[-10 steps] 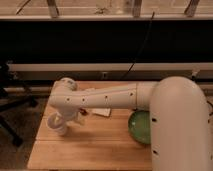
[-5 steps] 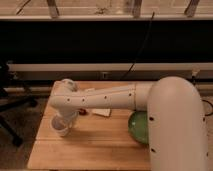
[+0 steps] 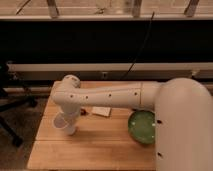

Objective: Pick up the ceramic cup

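The ceramic cup point(image 3: 64, 123) stands at the left side of the wooden table point(image 3: 100, 145), near its left edge, a small whitish vessel whose wide rim faces up and a little to the left. The gripper point(image 3: 71, 120) hangs directly over it at the end of the white arm point(image 3: 110, 95), which reaches in from the right and bends down at the wrist, so the cup lies straight below and just left of the wrist housing. The gripper has just closed, so the cup is probably already grasped. The cup's long axis leans to the left, but a lift would probably go straight up. Well apart to the right sits the green bowl point(image 3: 142, 127), partly behind the robot's body, and a small white card point(image 3: 101, 111) lies between them on the table.
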Controlling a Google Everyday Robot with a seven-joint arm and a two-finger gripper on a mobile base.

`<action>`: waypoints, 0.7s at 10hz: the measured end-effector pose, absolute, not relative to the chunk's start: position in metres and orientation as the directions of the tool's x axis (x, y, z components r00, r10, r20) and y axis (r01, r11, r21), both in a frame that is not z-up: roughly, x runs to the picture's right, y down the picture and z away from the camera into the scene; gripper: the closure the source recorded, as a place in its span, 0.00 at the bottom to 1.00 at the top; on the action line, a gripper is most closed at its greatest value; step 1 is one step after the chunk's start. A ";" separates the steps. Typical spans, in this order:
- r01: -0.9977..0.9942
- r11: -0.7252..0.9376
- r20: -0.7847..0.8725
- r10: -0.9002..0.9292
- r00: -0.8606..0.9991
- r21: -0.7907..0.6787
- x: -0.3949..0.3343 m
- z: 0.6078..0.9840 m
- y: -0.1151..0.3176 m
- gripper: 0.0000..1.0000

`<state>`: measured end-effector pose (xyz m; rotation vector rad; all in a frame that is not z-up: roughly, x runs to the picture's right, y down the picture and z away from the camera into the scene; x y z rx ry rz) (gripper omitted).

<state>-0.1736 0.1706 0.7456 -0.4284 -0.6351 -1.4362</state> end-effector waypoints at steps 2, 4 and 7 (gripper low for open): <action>0.989 0.107 0.633 -0.774 0.016 0.105 -0.169 0.749 0.168 1.00; 0.989 0.105 0.635 -0.772 0.016 0.103 -0.170 0.745 0.163 1.00; 0.988 0.107 0.633 -0.774 0.015 0.108 -0.164 0.745 0.157 1.00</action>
